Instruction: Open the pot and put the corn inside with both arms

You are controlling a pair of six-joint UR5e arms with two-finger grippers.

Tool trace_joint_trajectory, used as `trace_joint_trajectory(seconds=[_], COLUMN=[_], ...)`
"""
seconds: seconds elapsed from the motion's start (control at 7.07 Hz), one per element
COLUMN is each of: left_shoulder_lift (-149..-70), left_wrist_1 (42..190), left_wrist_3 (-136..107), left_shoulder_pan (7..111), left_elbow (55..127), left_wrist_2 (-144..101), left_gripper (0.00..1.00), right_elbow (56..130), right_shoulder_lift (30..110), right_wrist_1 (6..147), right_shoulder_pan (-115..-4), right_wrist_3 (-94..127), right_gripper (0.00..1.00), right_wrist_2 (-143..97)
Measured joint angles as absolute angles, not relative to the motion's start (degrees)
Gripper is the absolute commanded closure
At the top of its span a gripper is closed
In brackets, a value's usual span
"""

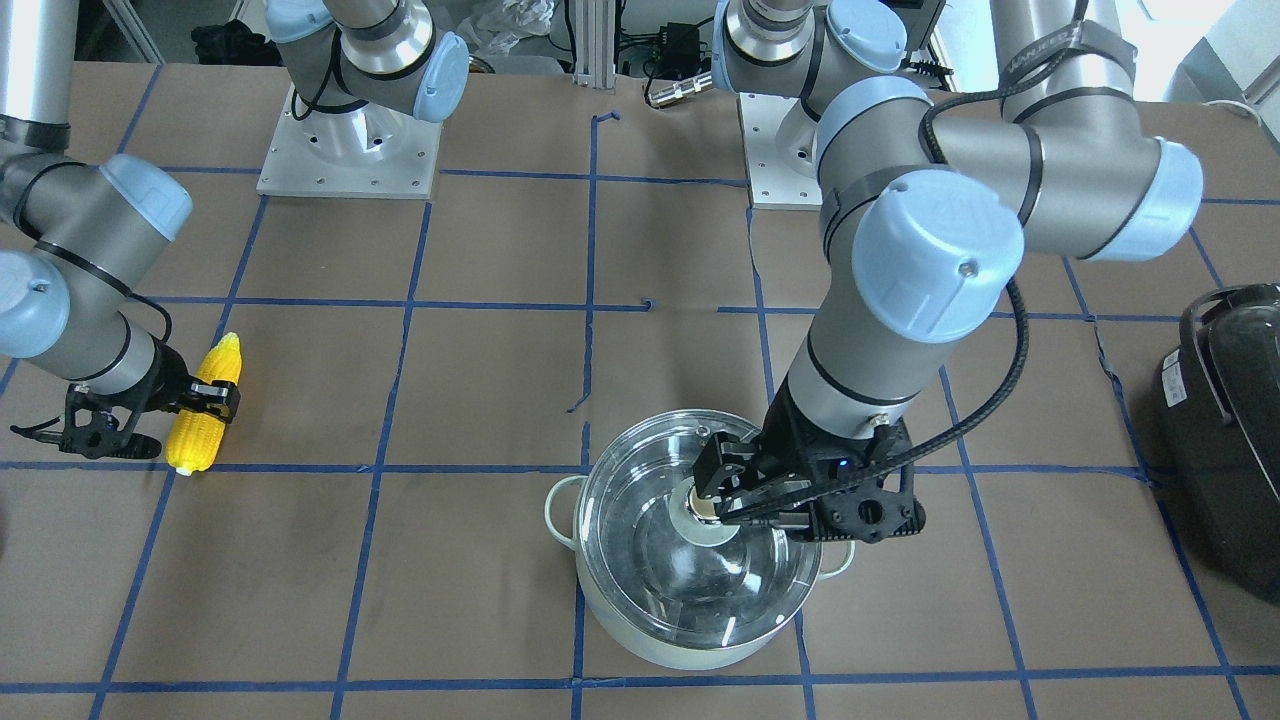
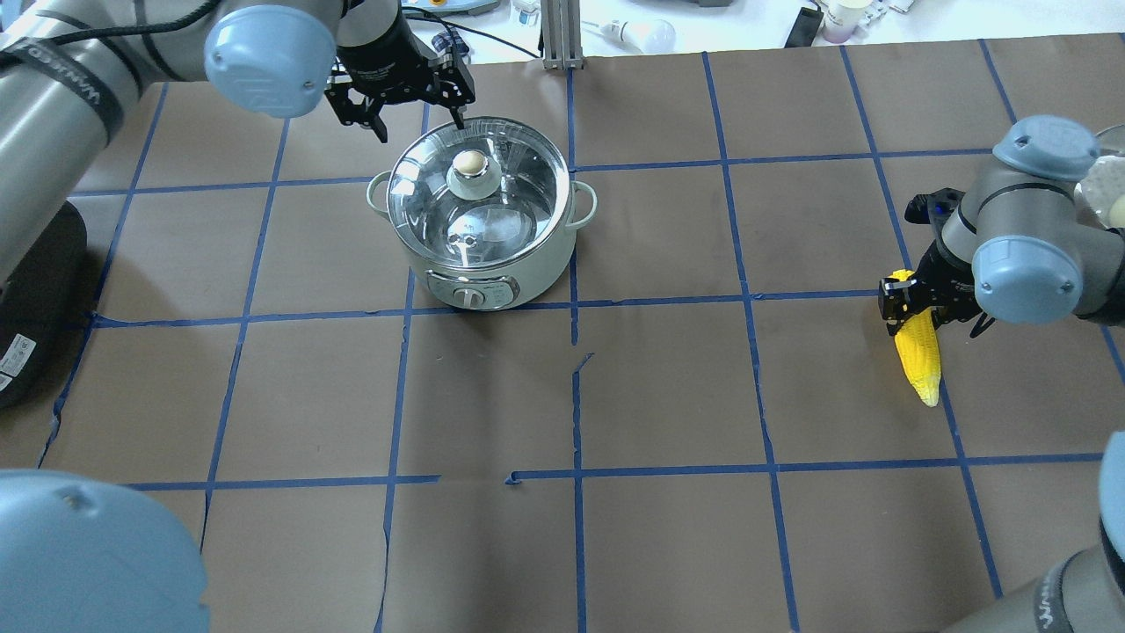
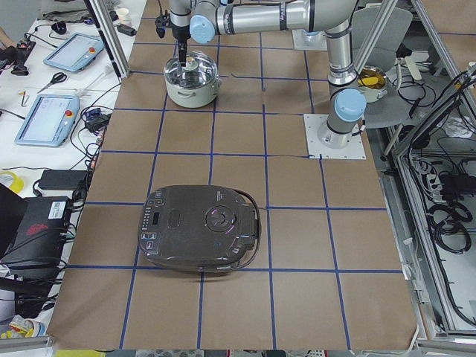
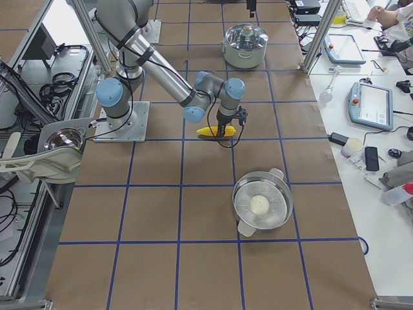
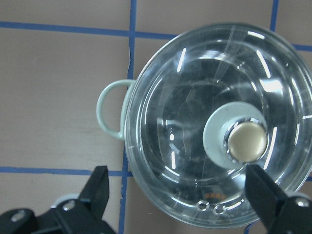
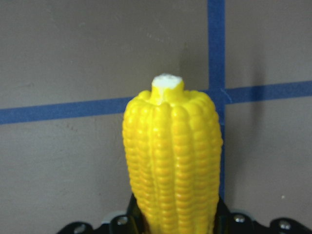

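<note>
The steel pot [image 2: 479,264] stands just left of the table's centre with its glass lid [image 2: 501,211] on and the metal knob [image 5: 247,141] on top. My left gripper [image 2: 420,123] hovers above the lid with its jaws wide open and empty; in the left wrist view [image 5: 178,178] the knob lies just inside the right finger. The yellow corn [image 2: 918,360] lies at the right side at table level. My right gripper [image 1: 213,398] is shut on the corn [image 6: 170,156] nearer its narrow end.
A large black appliance [image 2: 35,299] sits at the table's left end. A second metal pan with a lid [image 4: 261,206] stands near the right end. Blue tape lines grid the brown table [image 2: 668,396].
</note>
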State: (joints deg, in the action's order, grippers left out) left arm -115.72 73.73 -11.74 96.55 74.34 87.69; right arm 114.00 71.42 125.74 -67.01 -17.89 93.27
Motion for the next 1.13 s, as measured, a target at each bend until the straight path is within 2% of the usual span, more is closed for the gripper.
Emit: trace_joint_trajectory(seconds=[0.42, 0.57, 0.71, 0.85, 0.99, 1.13], left_shoulder_lift=[-119.38, -119.71, -119.93, -119.96, -119.97, -120.01], left_wrist_1=[74.16, 74.21, 74.49, 74.87, 75.07, 75.18], left_wrist_3=[-11.56, -11.50, -11.50, -11.55, -11.78, -12.63], left_shoulder_pan=[99.47, 99.95, 100.29, 100.51, 100.59, 100.61], left_elbow=[72.55, 72.61, 72.65, 72.70, 72.74, 72.76], left_wrist_2=[90.53, 90.65, 90.68, 90.65, 90.54, 90.39], left_gripper=[0.00, 0.12, 0.31, 0.45, 0.62, 0.93], right_elbow=[106.23, 101.44, 95.68, 91.31, 88.89, 87.53], right_shoulder_lift=[75.83, 78.12, 79.42, 79.30, 78.58, 78.06], right_wrist_1=[116.53, 109.49, 102.38, 98.28, 96.73, 96.37], right_shoulder_pan=[-70.40, -73.43, -77.19, -81.20, -84.97, -87.95], right_wrist_3=[-14.72, -11.97, -8.32, -4.83, -1.76, 0.96], right_gripper=[1.00, 1.00, 1.00, 1.00, 1.00, 1.00], right_wrist_2=[93.07, 92.91, 92.63, 92.31, 92.06, 92.00])
